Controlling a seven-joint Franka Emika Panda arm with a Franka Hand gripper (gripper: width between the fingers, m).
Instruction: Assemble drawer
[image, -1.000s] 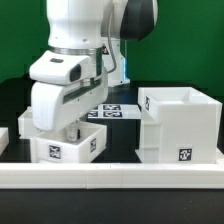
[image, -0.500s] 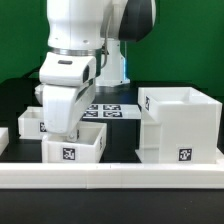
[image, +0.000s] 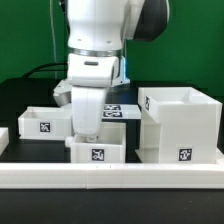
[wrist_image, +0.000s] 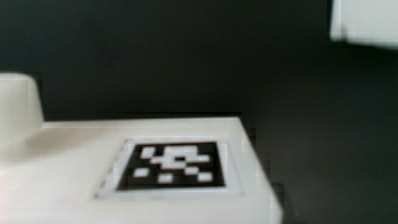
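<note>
While the white arm reaches down over the black table (image: 20, 95), its gripper (image: 88, 133) is clenched on the rear wall of the front tray (image: 97, 152). This small open white box has a black-and-white tag on its near face. It sits just behind the long white rail (image: 110, 178) and near the tall open housing (image: 178, 128), which stands on the exterior view's right. A second tray (image: 40, 125) sits further back on that view's left. Behind the arm lies the marker board (image: 118, 110). Up close, the wrist view shows a blurred tag (wrist_image: 173, 165) on white plastic and one white finger (wrist_image: 15, 100).
</note>
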